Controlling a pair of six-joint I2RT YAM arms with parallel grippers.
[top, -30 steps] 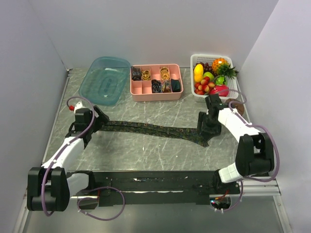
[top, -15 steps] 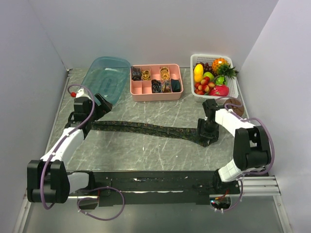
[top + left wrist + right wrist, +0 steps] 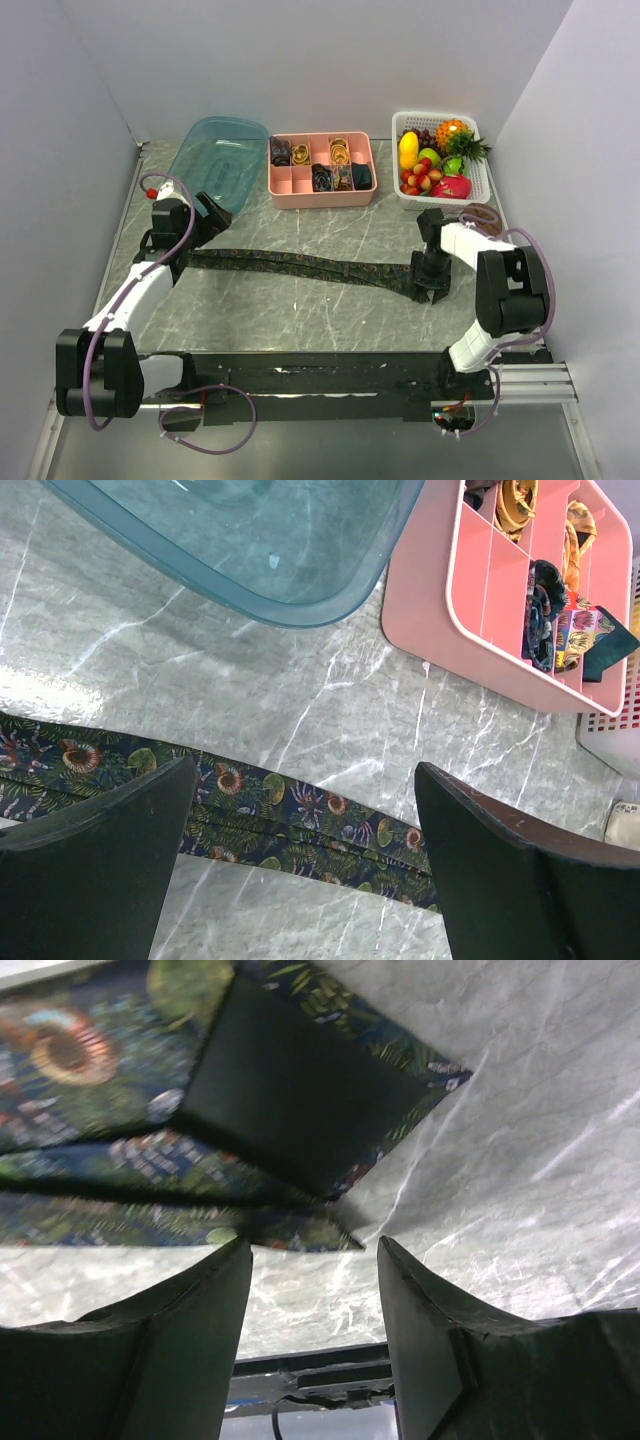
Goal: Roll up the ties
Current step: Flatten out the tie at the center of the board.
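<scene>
A long dark navy tie [image 3: 300, 265] with a leaf and shell print lies stretched flat across the table. In the left wrist view the tie [image 3: 290, 820] runs under my left gripper [image 3: 305, 860], which is wide open and empty well above the table near its narrow end. That gripper also shows in the top view [image 3: 212, 216]. My right gripper [image 3: 432, 285] hangs over the wide end. In the right wrist view it [image 3: 315, 1295] is open and empty, and the wide end [image 3: 300, 1090] lies with its dark lining turned up. Several rolled ties [image 3: 322, 178] sit in a pink tray.
The pink divided tray [image 3: 285, 180] stands at the back middle and also shows in the left wrist view [image 3: 440, 590]. A clear teal tub [image 3: 215, 165] is at the back left. A white basket [image 3: 475, 175] of toy fruit is at the back right. A black rail [image 3: 330, 375] runs along the near edge.
My left gripper has drawn back and up, and the tie's narrow end now reaches further left. My right arm has folded in, bringing its gripper nearer over the wide end.
</scene>
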